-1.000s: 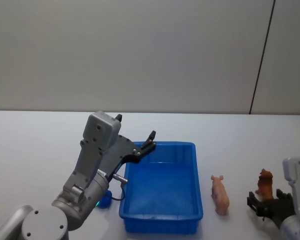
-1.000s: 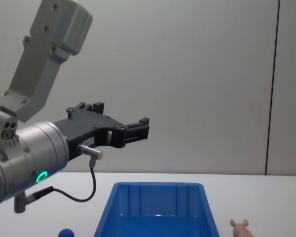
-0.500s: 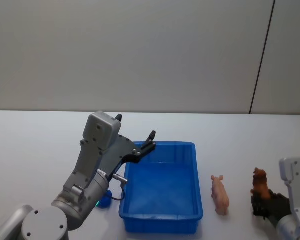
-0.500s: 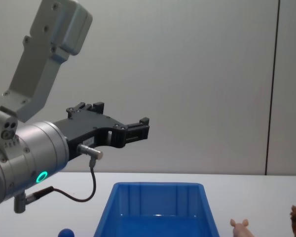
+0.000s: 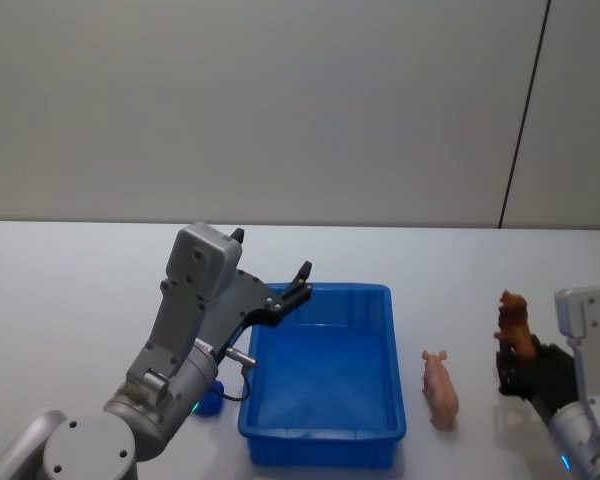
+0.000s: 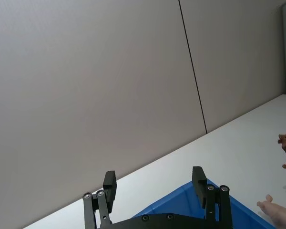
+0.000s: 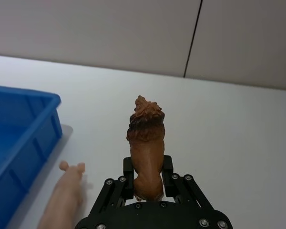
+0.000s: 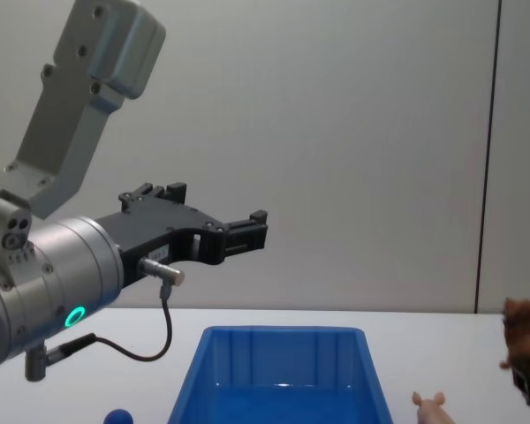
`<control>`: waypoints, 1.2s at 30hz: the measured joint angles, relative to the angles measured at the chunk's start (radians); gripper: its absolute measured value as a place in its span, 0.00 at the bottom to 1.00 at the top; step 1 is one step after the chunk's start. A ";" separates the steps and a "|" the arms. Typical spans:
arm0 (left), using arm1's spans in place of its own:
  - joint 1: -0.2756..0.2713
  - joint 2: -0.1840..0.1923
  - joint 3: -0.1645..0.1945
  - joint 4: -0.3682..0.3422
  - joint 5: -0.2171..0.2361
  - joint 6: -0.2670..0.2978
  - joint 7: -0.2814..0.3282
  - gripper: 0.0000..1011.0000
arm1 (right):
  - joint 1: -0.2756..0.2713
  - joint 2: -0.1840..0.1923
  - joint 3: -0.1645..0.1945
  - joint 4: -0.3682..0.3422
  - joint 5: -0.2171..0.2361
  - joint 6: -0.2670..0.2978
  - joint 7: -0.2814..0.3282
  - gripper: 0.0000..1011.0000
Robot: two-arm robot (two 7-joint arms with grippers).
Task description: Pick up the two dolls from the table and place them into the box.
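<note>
My right gripper (image 7: pixel 148 180) is shut on the shaggy reddish-brown doll (image 7: pixel 146 143), holding it upright in the air right of the box; the same doll (image 5: pixel 514 320) stands above the table (image 5: pixel 70 290) at the right edge, and it shows in the chest view (image 8: pixel 523 333) too. The pale pink pig doll (image 5: pixel 440 388) lies on the table between the blue box (image 5: pixel 325 375) and my right gripper (image 5: pixel 518 362). My left gripper (image 6: pixel 153 188) hovers open and empty over the box's far left corner, also seen from the chest (image 8: pixel 214 219).
A small blue ball (image 5: pixel 209 401) rests on the table left of the box, beside my left arm. The box's rim (image 8: pixel 283 333) faces me, with the pig's head (image 8: pixel 431 406) to its right. A grey wall stands behind the table.
My right gripper has lifted the reddish-brown doll off the table and carried it upward. The left arm, the pig doll and the box have not moved.
</note>
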 joint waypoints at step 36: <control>0.000 0.000 0.000 0.000 0.000 0.000 0.000 0.99 | 0.112 -0.080 -0.079 0.036 -0.090 -0.082 0.397 0.37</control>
